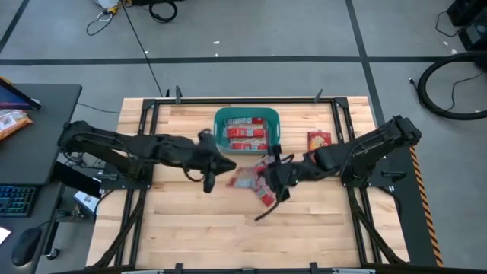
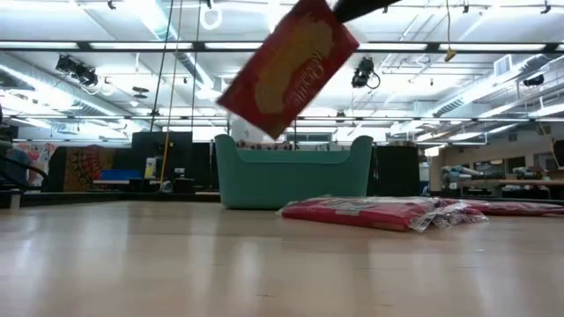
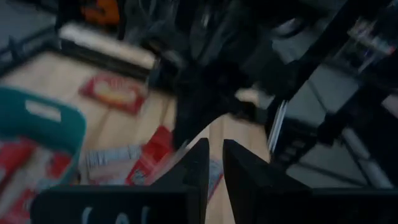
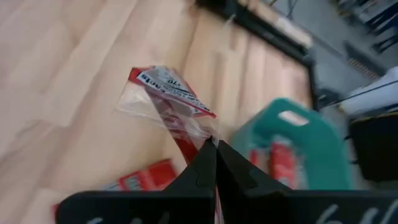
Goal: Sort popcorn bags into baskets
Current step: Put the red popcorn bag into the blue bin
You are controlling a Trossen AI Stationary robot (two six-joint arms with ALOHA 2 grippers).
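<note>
My right gripper [image 4: 214, 146] is shut on a red popcorn bag [image 4: 166, 93] in front of the teal tub [image 1: 221, 122], and the bag shows lifted in the low view [image 2: 286, 66]. Several red bags lie inside the tub [image 1: 245, 134]. More bags [image 2: 361, 212] lie flat on the wood below the gripper [image 1: 264, 196], and one lies right of the tub [image 1: 319, 140]. My left gripper [image 3: 214, 171] hovers just left of the held bag [image 1: 243, 179], its fingers a narrow gap apart with nothing between them. My right gripper pinches the bag by a corner of its clear wrapper edge [image 4: 202, 132] between its two fingertips. The fingers come from the table's right, slanting down. The bag is lifted clear of the table [image 2: 286, 66] and hangs tilted below the fingers.
A black frame rail [image 1: 228, 100] runs round the tabletop. Bare wood [image 1: 228, 236] fills the near half of the table. A side desk with a keyboard [image 1: 15, 202] and an orange-and-white snack bag [image 1: 11, 122] stands off the left edge.
</note>
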